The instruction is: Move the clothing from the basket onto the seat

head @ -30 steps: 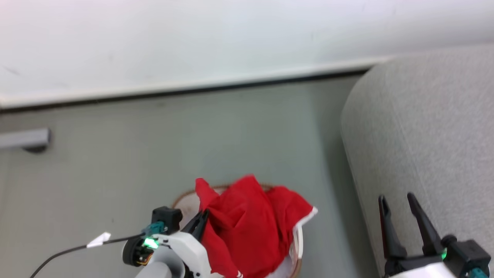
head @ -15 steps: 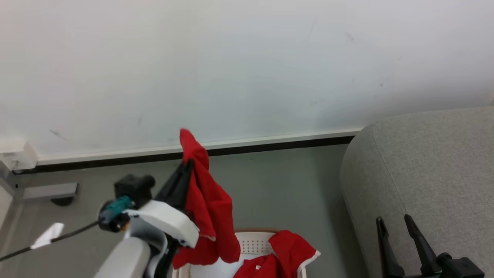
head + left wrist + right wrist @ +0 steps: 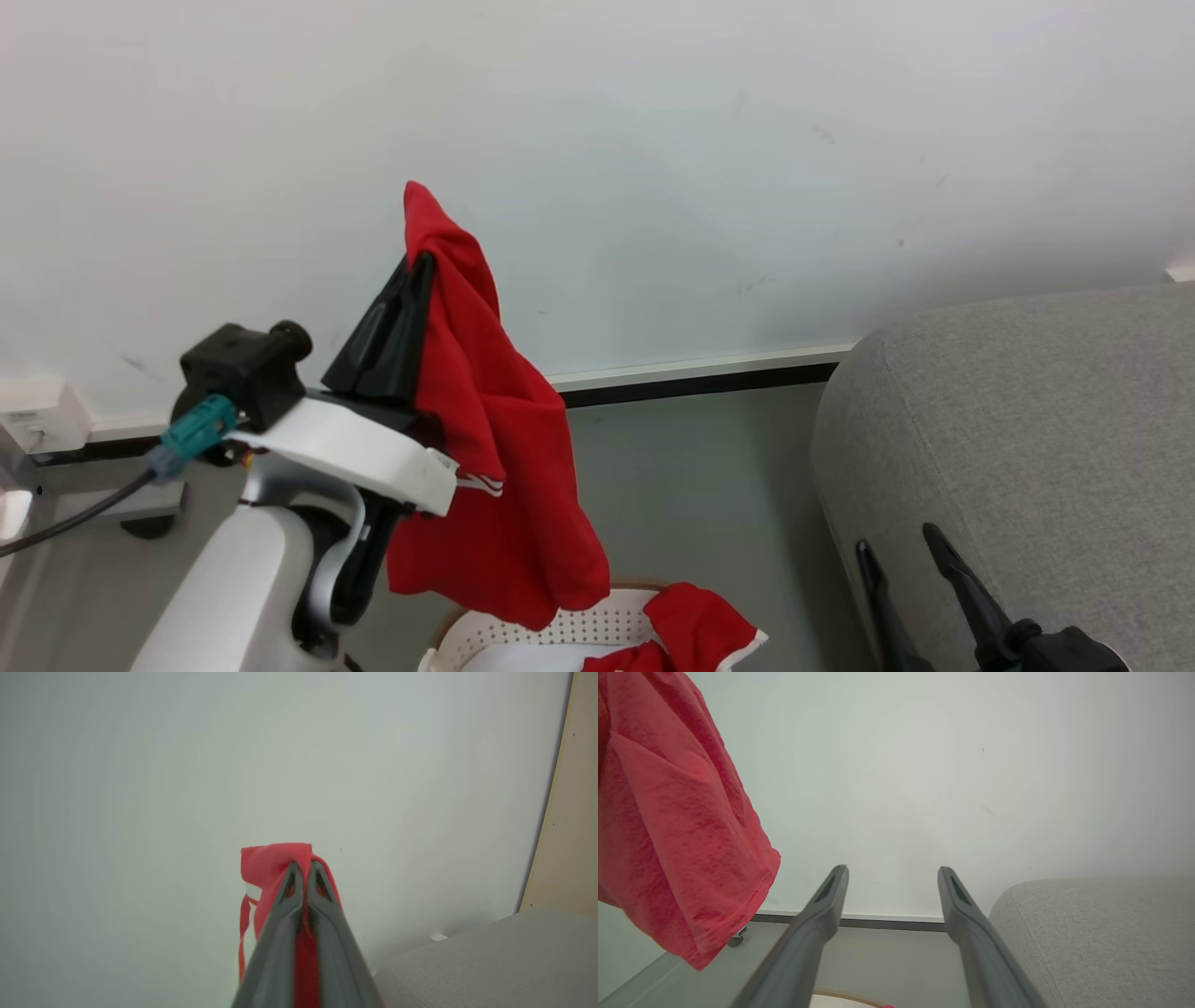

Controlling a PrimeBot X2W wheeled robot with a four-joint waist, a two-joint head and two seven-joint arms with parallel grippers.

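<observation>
My left gripper (image 3: pixel 422 264) is shut on a red garment (image 3: pixel 495 448) and holds it high in front of the wall, the cloth draping down over the basket (image 3: pixel 569 630). The left wrist view shows that gripper (image 3: pixel 302 865) pinching the red fabric (image 3: pixel 271 858) at its tips. Another red piece of clothing (image 3: pixel 695 630) with white trim lies in the cream basket at the bottom edge. The grey seat (image 3: pixel 1018 420) stands at the right. My right gripper (image 3: pixel 901 551) is open and empty beside the seat's edge. The right wrist view has its fingers spread (image 3: pixel 893 872), the hanging garment (image 3: pixel 677 835) at left.
A white wall with a pale skirting board (image 3: pixel 700 362) runs behind the grey floor (image 3: pixel 691 485). A grey metal foot (image 3: pixel 140 504) stands on the floor at the left. The seat's rounded edge (image 3: pixel 1092 933) rises close to the right gripper.
My left gripper has lifted the red garment up out of the basket, well above the rim. The head camera has tilted upward, so the basket has slid to the bottom edge.
</observation>
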